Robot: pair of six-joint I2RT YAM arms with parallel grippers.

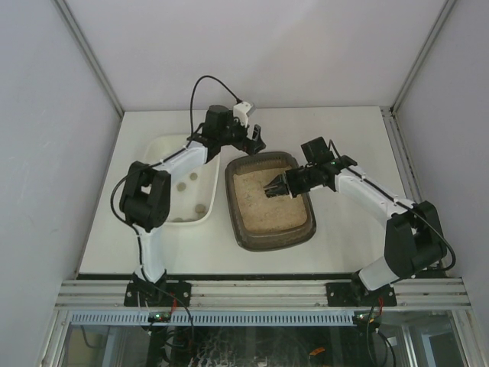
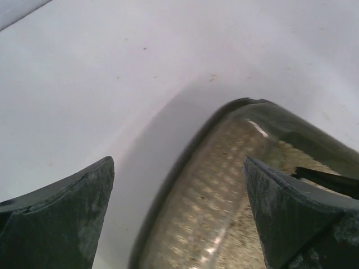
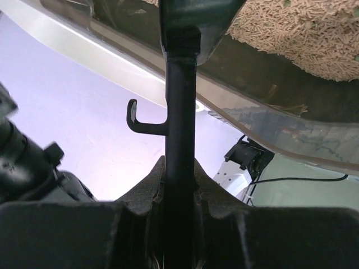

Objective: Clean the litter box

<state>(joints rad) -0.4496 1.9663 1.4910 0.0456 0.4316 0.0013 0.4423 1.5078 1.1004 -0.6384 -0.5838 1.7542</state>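
top view: the left gripper (image 1: 255,142) hung with its jaws spread wide and nothing between them, over the far left corner of the litter box (image 1: 271,243). left wrist view: the rounded corner of the box's dark rim lay in the gap between the two fingers (image 2: 61,224). one finger stood over the bare table (image 2: 112,84), the other over the pale sand (image 2: 230,235) inside the box.

the right gripper (image 1: 284,183) was clamped tight on the black handle of the scoop (image 1: 272,186). the scoop head projected ahead of the jaws, low over the sand in the far half of the box; whether it touched the sand could not be told. right wrist view: the handle (image 3: 180,112) ran straight out from between the closed fingers. a small hook (image 3: 137,120) branched from one side just ahead of the fingertips, and the translucent box wall and granules lay beyond.

the white tray (image 1: 189,222) lay just beside the box, behind the left jaws and beneath that arm, holding a few small lumps (image 1: 200,207).
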